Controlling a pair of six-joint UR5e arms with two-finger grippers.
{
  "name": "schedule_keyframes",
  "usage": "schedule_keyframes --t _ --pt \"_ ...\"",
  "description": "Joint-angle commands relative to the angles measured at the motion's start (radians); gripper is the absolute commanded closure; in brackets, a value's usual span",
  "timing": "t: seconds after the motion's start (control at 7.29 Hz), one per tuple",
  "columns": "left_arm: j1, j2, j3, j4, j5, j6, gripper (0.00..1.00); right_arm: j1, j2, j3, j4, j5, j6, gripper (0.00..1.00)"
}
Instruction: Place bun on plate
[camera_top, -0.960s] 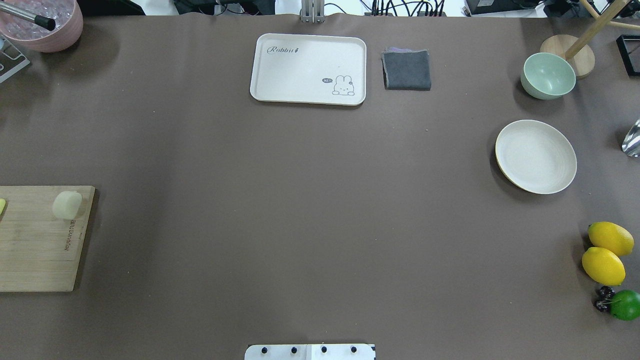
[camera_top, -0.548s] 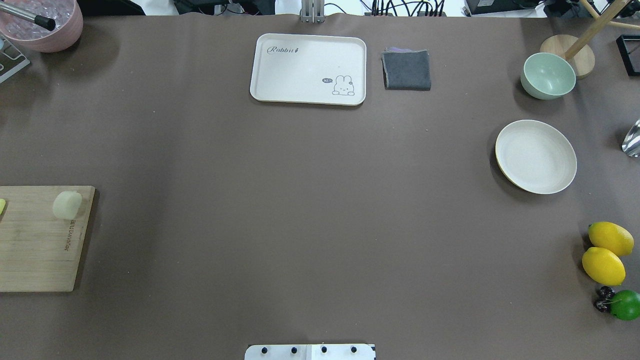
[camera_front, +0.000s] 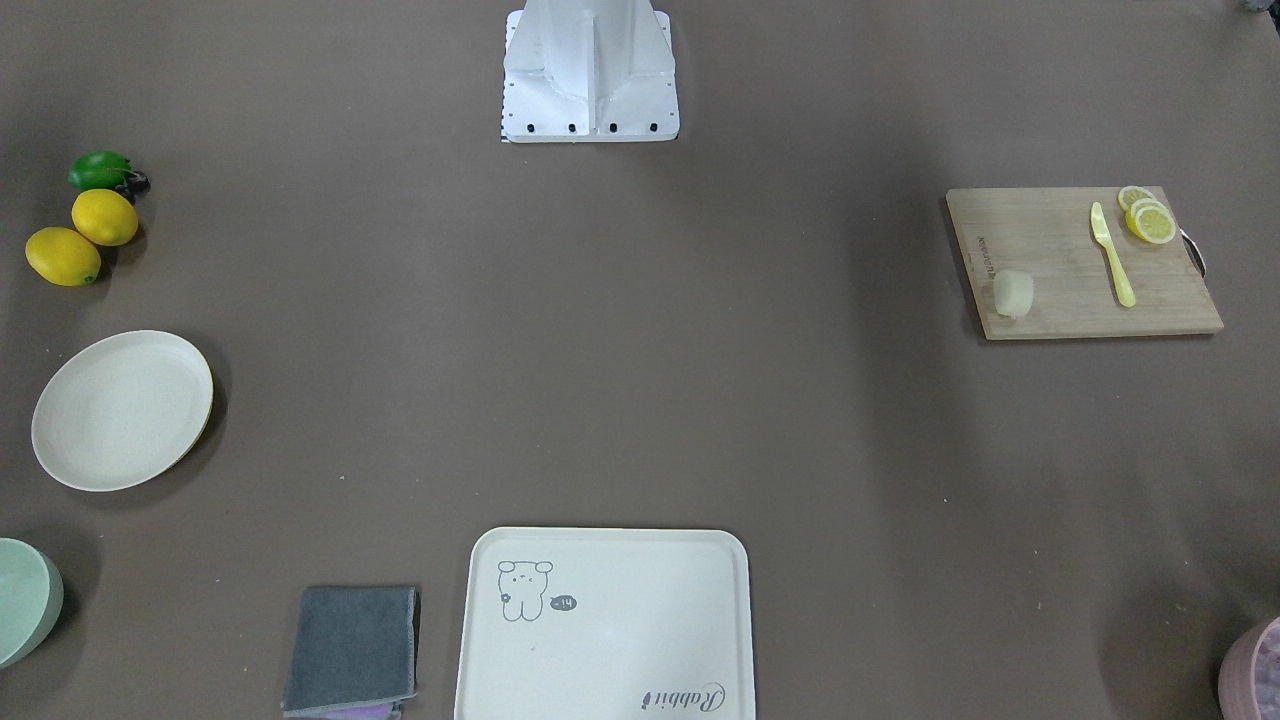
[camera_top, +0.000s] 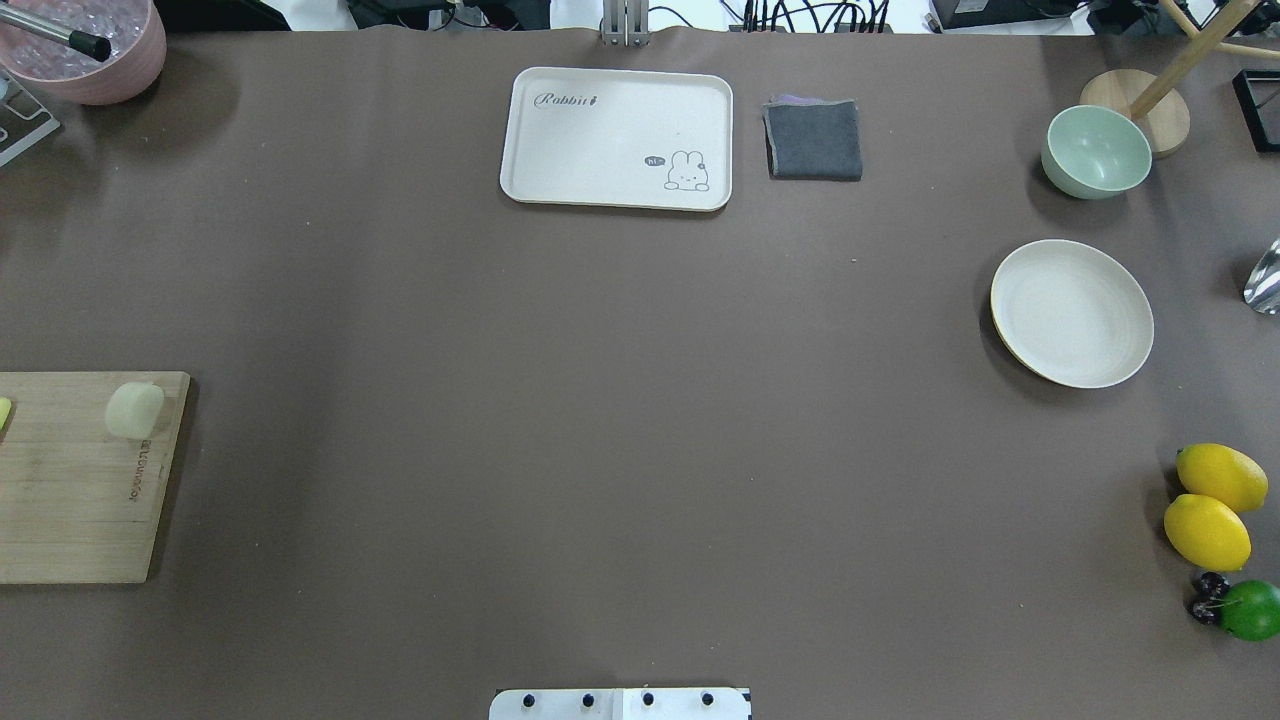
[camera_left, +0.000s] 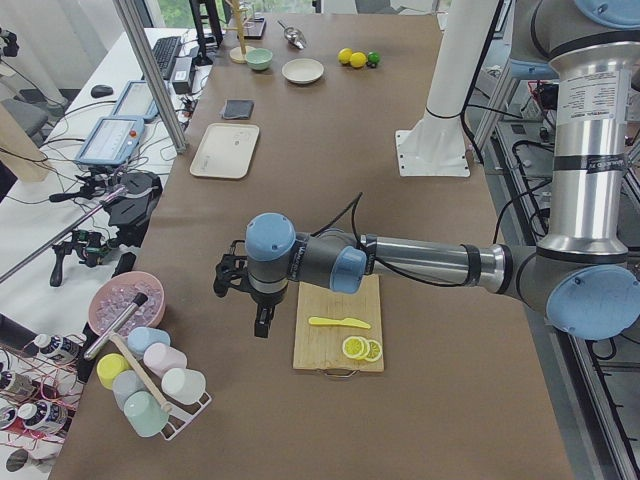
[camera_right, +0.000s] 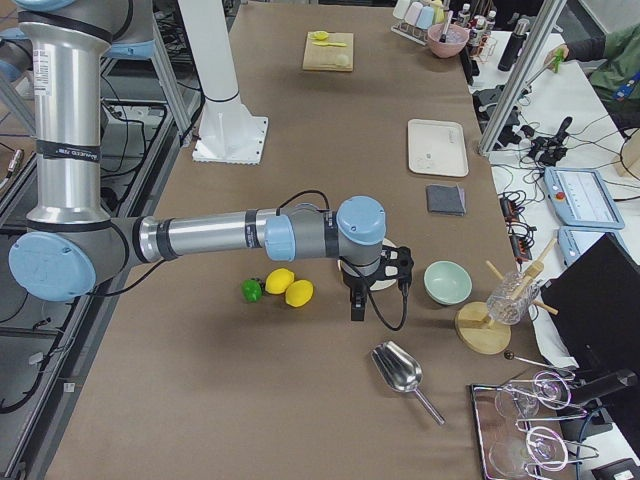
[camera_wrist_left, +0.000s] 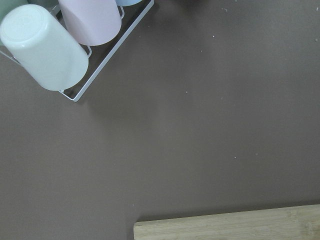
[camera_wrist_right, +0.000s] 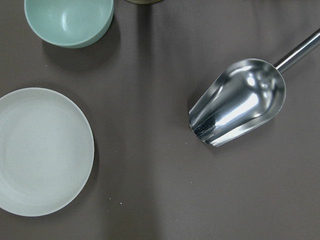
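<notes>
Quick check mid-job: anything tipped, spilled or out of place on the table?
Nothing stands out. The bun sits whole on the cutting board, the plate lies flat and empty, the green bowl is upright, and nothing has spilled around the metal scoop.

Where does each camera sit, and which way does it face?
Front-facing: across the table, facing the robot's base; no arms.
Overhead: above the table, looking down; base edge only; shares bun, plate with front-facing.
Exterior left: left end; left arm by cutting board.
Exterior right: right end; right arm by lemons.
Left wrist: down on cups; no fingers.
Right wrist: down on plate, bowl, scoop; no fingers.
</notes>
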Motion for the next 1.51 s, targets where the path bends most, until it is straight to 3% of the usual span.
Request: schedule_keyframes --t 0.0,0.96,1.37 --pt "0.0 0.0 -0.004 -0.003 -0.001 -0.002 0.02 0.0 0.0 0.001 0.0 0.0 0.0 0.0" --pt "0.005 0.006 0.0 -0.043 -0.012 -0.011 0.02 -0.009 0.018 0.02 0.002 0.008 0.003 0.0" --pt "0.005 0.009 0.011 -0.095 -0.013 -0.002 0.02 -0.142 0.114 0.039 0.006 0.003 0.111 0.0"
